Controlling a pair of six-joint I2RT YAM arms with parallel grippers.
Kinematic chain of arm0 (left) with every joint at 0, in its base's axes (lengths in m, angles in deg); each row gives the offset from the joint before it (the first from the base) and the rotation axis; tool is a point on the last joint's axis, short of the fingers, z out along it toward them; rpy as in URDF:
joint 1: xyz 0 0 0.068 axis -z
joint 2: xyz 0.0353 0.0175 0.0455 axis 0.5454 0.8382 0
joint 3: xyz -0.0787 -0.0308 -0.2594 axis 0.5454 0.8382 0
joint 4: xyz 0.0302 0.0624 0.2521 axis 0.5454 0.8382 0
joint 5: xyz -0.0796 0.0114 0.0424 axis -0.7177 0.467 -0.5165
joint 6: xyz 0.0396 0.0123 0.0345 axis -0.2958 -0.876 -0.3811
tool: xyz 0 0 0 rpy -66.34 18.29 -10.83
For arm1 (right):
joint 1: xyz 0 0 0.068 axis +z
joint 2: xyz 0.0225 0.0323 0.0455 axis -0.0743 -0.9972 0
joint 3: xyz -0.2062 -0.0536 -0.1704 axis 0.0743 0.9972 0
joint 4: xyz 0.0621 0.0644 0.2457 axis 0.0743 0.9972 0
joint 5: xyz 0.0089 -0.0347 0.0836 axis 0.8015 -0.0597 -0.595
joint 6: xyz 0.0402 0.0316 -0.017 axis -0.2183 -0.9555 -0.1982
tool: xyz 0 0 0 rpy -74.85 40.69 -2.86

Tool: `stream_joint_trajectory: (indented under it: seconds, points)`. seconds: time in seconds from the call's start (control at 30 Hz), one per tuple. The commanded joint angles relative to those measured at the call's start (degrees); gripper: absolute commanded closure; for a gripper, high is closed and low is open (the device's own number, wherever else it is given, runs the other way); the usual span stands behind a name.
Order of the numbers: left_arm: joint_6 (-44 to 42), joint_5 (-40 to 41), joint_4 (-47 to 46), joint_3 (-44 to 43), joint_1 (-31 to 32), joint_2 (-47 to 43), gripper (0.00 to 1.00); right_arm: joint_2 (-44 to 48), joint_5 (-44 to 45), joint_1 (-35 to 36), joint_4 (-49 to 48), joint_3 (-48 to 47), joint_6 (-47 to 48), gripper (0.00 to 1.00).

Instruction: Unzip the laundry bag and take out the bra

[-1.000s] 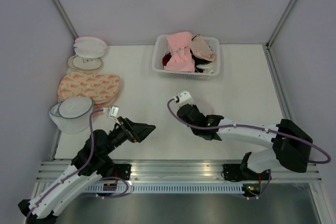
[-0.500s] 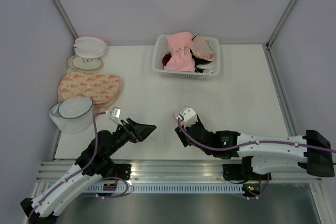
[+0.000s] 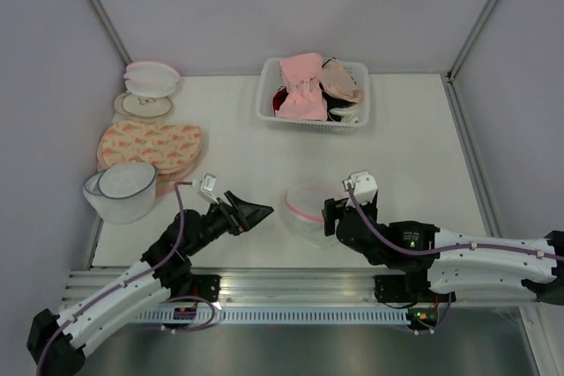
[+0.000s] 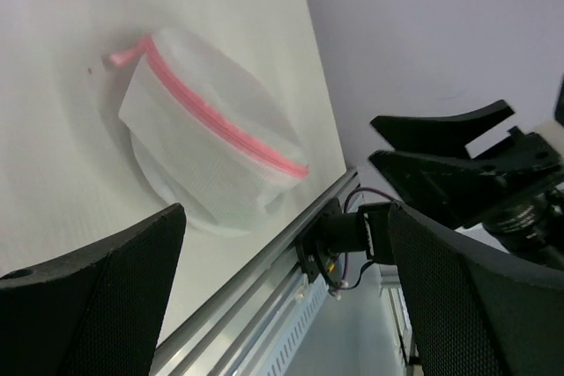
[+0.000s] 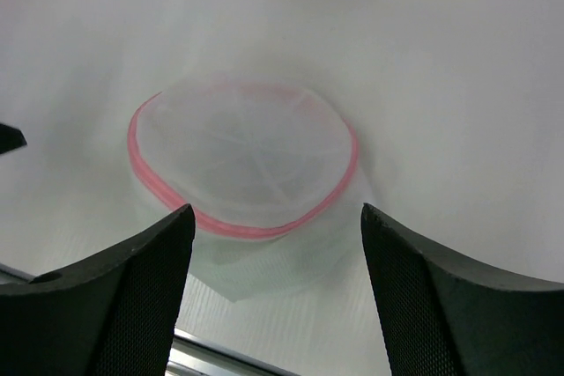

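While the laundry bag (image 3: 308, 210) sits lower centre in the top view, flanked by the wide-open, empty left gripper (image 4: 284, 217) and right gripper (image 5: 275, 213), its pink zipper (image 5: 238, 228) looks closed, so unzipping and extracting the unseen bra are pending.

The bag (image 5: 242, 165) is white mesh with pink zipper trim. The flat bags (image 3: 150, 144) carry an orange print, the dome (image 3: 123, 191) a dark blue rim. The basket (image 3: 264, 105) is white; bras (image 3: 298, 85) in it are pink.

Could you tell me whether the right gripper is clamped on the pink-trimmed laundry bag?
No, the right gripper stands wide open, and the laundry bag rests on the table, not pinched between its fingers.
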Motion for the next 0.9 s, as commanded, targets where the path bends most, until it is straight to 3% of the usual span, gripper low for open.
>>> stream_joint_trajectory:
  seconds: [0.0, 0.07, 0.17, 0.37, 0.47, 0.5, 0.53, 0.57, 0.6, 0.63, 0.7, 0.73, 0.77, 0.8, 0.87]
  points:
    - [6.0, -4.84, -6.21, -3.13, 0.25, 9.95, 0.01, 1.48, 9.24, 0.29, 7.87, -2.08, -8.78, 0.19]
    - [7.15, -7.75, -8.47, -6.46, 0.42, 19.67, 0.01, 1.04, 12.85, 0.29, 12.28, -3.4, -14.67, 0.19]
    - [6.8, -9.17, -13.75, -9.37, 1.39, 29.2, 0.05, -0.01, 12.42, 0.29, 13.44, -4.19, -13.98, 0.19]
    - [-1.27, 6.27, -12.27, -11.75, 1.56, 30.82, 0.04, -0.98, 8.29, 0.47, 9.58, -3.06, -12.92, 0.23]
    - [-5.67, 14.1, -10.43, -12.81, 1.56, 31.86, 0.07, -0.81, 6.97, 0.99, 7.2, -2.0, -12.31, 0.3]
    - [-6.99, 17.17, -9.99, -12.99, 1.56, 33.61, 0.1, -0.81, 6.53, 1.08, 6.42, -1.82, -11.78, 0.38]
    - [-7.52, 18.15, -9.99, -13.42, 1.48, 34.5, 0.16, -0.72, 6.44, 1.34, 6.15, -1.74, -11.61, 0.44]
    - [-7.96, 18.69, -10.16, -13.6, 1.48, 35.64, 0.32, -0.46, 6.44, 1.52, 5.45, -1.74, -11.52, 0.52]
    - [-8.84, 18.87, -11.12, -13.78, 1.48, 37.21, 0.4, -0.28, 6.18, 1.61, 5.09, -1.65, -10.91, 0.68]
    - [-9.11, 18.78, -13.22, -14.13, 1.48, 40.1, 0.58, 0.07, 6.09, 1.96, 4.83, -1.65, -10.73, 0.75]
    - [-10.42, 18.6, -18.04, -14.48, 1.48, 45.63, 0.73, 0.33, 5.74, 2.22, 4.65, -1.74, -10.55, 0.93]
    - [-10.95, 18.78, -19.46, -15.27, 1.48, 47.93, 0.87, 0.6, 5.74, 2.4, 4.65, -1.74, -10.55, 0.97]
    - [-11.91, 18.43, -20.87, -15.8, 1.48, 49.61, 0.93, 0.77, 5.56, 2.57, 4.65, -1.74, -10.64, 1.0]
    - [-12.53, 17.99, -22.36, -16.41, 1.39, 51.28, 0.97, 0.86, 5.3, 2.84, 4.91, -1.82, -10.9, 1.0]
    - [-13.85, 15.89, -26.93, -17.99, 1.39, 56.55, 0.98, 1.13, 5.04, 3.45, 5.96, -1.82, -11.77, 1.0]
